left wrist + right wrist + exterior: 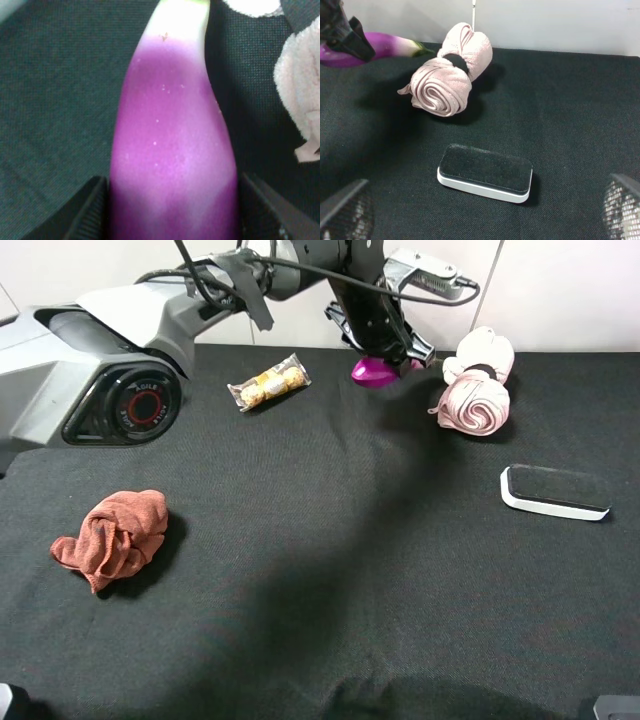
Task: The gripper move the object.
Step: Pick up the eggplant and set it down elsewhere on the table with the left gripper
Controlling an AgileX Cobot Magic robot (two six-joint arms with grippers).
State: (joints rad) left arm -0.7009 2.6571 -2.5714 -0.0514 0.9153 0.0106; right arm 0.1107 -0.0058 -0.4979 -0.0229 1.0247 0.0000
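Note:
A purple eggplant [375,371] with a white and green stem end is held above the black tabletop at the back middle. My left gripper [387,352] reaches across from the left and lifts it. In the left wrist view the eggplant [172,150] fills the space between the two fingers [92,212], which press against its sides. It also shows in the right wrist view [385,44]. My right gripper [485,195] is open and empty, held well up at the front right, with its fingers wide apart.
A rolled pink towel [477,385] lies just right of the eggplant. A black-topped white box [555,490] sits at the right. A wrapped snack packet [268,382] lies at the back left. A crumpled red-brown cloth [115,535] lies at the left.

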